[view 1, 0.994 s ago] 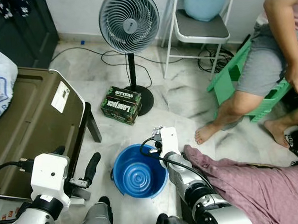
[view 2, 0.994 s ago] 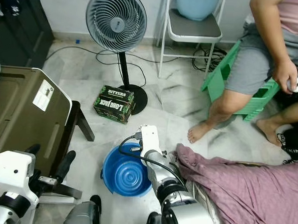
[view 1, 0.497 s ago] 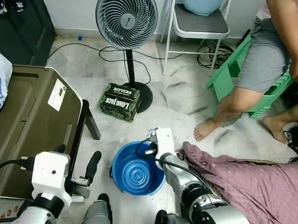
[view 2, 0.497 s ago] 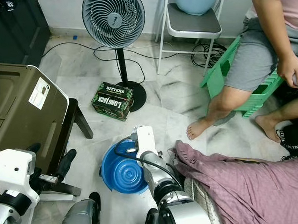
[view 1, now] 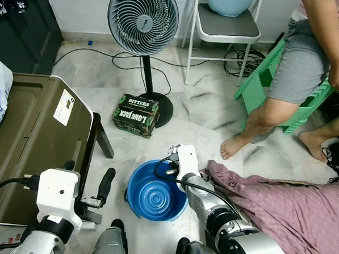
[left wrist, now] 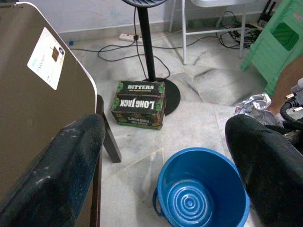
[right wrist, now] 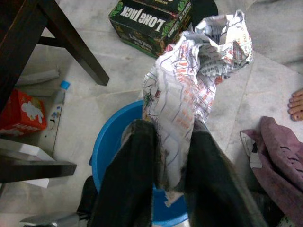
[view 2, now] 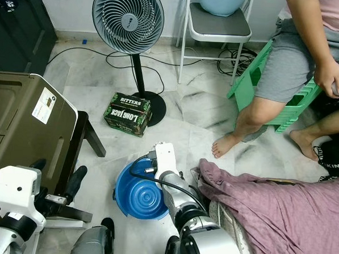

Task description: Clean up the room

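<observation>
Marble floor [view 1: 204,114], blue bucket [view 1: 156,191], green carton [view 1: 136,115] (by fan base [view 1: 159,110]), purple cloth [view 1: 290,201]

Our right pincer [right wrist: 168,156] sits forward at 12 o'clock, arm reaching low and centre, fingers clamped on crumpled paper [right wrist: 189,90]. Our left pincer [left wrist: 165,156] is low at 8 o'clock, fingers spread wide, holding nothing.

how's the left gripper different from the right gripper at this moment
The left gripper is open, its fingers spread wide with nothing between them; the right gripper is shut on a crumpled printed wrapper. The left gripper hangs beside the dark table, off to the side of the blue bucket; the right gripper sits at the bucket's rim, with the wrapper over it. Both have two long black fingers.
</observation>
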### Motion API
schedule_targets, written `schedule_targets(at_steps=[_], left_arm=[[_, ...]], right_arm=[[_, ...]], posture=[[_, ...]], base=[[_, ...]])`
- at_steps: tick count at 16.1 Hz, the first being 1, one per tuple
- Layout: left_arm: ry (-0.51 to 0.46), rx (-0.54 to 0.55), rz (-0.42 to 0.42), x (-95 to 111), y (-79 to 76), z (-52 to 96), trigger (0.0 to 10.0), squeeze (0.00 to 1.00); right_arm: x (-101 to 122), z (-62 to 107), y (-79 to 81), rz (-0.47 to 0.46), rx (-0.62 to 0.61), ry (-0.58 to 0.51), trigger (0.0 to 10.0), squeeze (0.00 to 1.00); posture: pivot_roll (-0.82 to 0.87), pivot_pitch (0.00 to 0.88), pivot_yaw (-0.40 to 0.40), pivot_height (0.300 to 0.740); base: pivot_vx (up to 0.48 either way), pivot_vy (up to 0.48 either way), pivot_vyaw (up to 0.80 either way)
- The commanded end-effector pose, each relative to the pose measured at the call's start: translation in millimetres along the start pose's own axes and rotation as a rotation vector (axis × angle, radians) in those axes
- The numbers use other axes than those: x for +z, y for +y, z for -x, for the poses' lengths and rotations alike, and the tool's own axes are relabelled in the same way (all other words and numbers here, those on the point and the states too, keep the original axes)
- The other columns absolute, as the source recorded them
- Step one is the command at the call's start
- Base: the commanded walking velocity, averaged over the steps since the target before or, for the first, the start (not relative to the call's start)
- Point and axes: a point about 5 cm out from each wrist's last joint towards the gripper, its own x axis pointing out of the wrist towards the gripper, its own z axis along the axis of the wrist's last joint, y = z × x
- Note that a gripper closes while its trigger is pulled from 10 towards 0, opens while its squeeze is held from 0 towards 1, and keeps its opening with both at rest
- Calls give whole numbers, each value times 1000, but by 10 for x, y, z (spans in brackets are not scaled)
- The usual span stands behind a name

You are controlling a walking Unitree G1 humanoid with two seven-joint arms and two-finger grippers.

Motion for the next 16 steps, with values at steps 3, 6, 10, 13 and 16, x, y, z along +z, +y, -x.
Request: schedule_targets(at_steps=[3,6,10,13,16], left_arm=[[27,-1,8,-49,-8,0,10000,0],[22,1,7,-48,-9,-21,10000,0],[10,2,7,-49,-10,-68,10000,0],[-45,-4,25,-43,-46,-266,10000,0],[-93,-19,44,-29,-84,-487,10000,0]], right_arm=[[11,-13,82,-18,18,5,10000,1000],[26,-12,41,-16,15,-3,10000,1000],[95,-14,-12,-25,27,-38,10000,1000],[175,37,-224,-37,59,-113,10000,1000],[214,170,-461,-26,46,-164,10000,1000]], posture=[[216,275,-57,740],[212,269,-56,740],[201,251,-55,740],[121,157,-58,740],[50,96,-56,740]], base=[[0,0,0],[0,0,0],[0,0,0],[0,0,0],[0,0,0]])
